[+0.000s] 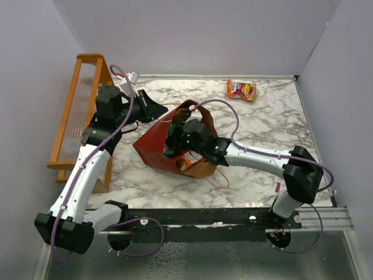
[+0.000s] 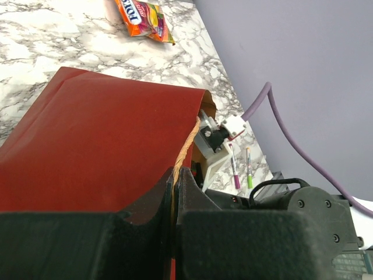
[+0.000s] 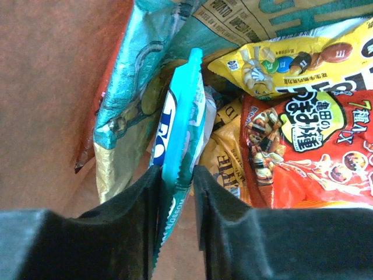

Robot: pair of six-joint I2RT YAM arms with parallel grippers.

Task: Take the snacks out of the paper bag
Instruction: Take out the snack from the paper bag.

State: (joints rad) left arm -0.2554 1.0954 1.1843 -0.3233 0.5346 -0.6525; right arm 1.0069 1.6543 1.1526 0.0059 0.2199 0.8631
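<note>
Reaching into the paper bag (image 1: 152, 149), the right gripper (image 3: 176, 175) is closing around the thin sealed edge of a teal packet (image 3: 182, 111) — one finger is on each side of it. To the right of it in the wrist view, more snacks lie inside the bag: a yellow packet (image 3: 291, 58) at the upper right and a red packet (image 3: 315, 151) just below it. The left gripper (image 2: 175, 178) is closed tight on the tan handle (image 2: 186, 143) at the bag's upper edge. The bag sits in the middle of the overhead view on the worktop (image 1: 274, 125). One orange packet (image 1: 241, 89) lies outside — near the upper right, well apart from the bag. A pink pen (image 2: 234, 169) and a green pen (image 2: 249, 169) lie side by side beyond the bag. A wooden rack (image 1: 78, 111) stands at the left edge.
</note>
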